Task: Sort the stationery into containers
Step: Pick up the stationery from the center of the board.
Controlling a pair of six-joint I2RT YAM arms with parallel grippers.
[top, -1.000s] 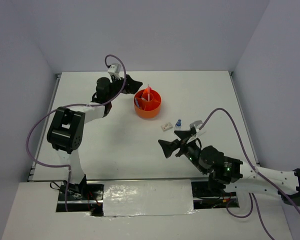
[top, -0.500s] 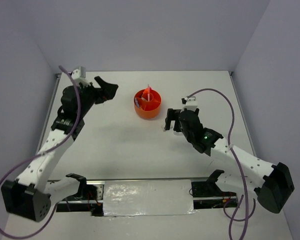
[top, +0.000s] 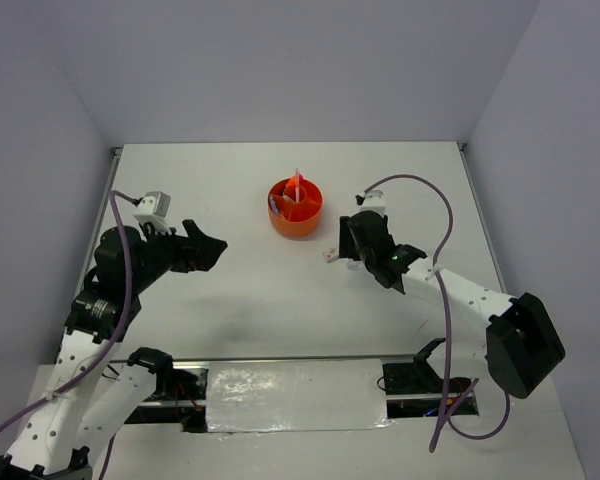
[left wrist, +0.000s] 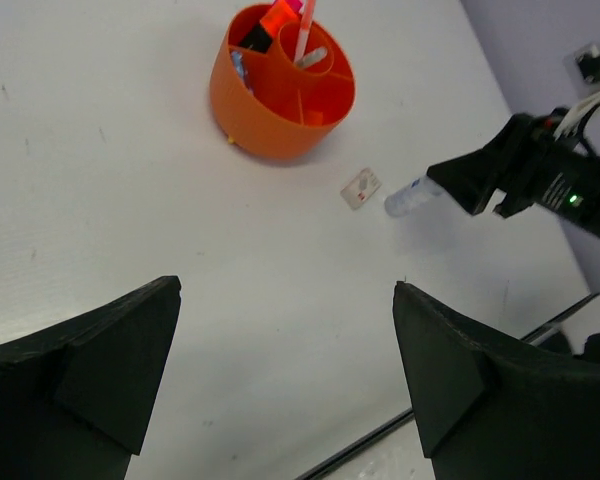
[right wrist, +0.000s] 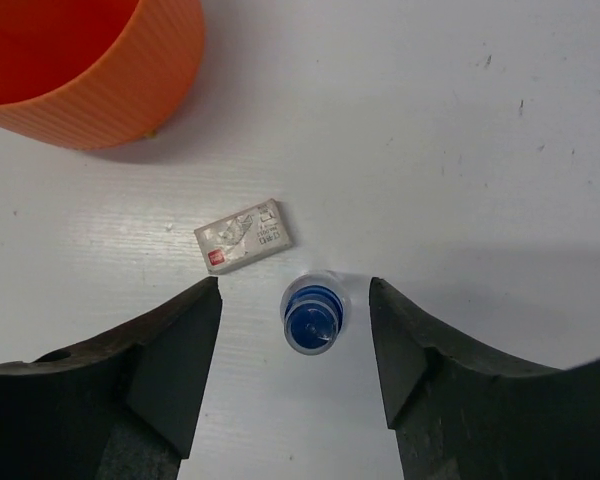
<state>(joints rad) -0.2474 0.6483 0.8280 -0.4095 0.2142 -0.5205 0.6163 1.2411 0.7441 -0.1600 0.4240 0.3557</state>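
Note:
The orange tub point(top: 295, 208) stands at the table's middle back, with pens and highlighters upright in it; it also shows in the left wrist view point(left wrist: 280, 85) and the right wrist view point(right wrist: 90, 70). The white eraser point(right wrist: 244, 236) lies on the table right of the tub. The tiny blue-capped bottle point(right wrist: 313, 319) stands upright beside it. My right gripper point(right wrist: 295, 300) is open, one finger on each side of the bottle, not touching it. My left gripper point(top: 208, 247) is open and empty over the left of the table.
Grey walls close in the white table at the back and both sides. The right arm's cable point(top: 420, 195) loops above the table on the right. The table's near edge point(left wrist: 460, 390) shows in the left wrist view.
My left arm has swung back from near the tub toward the near left. My right gripper has come in from the near side and now straddles the bottle.

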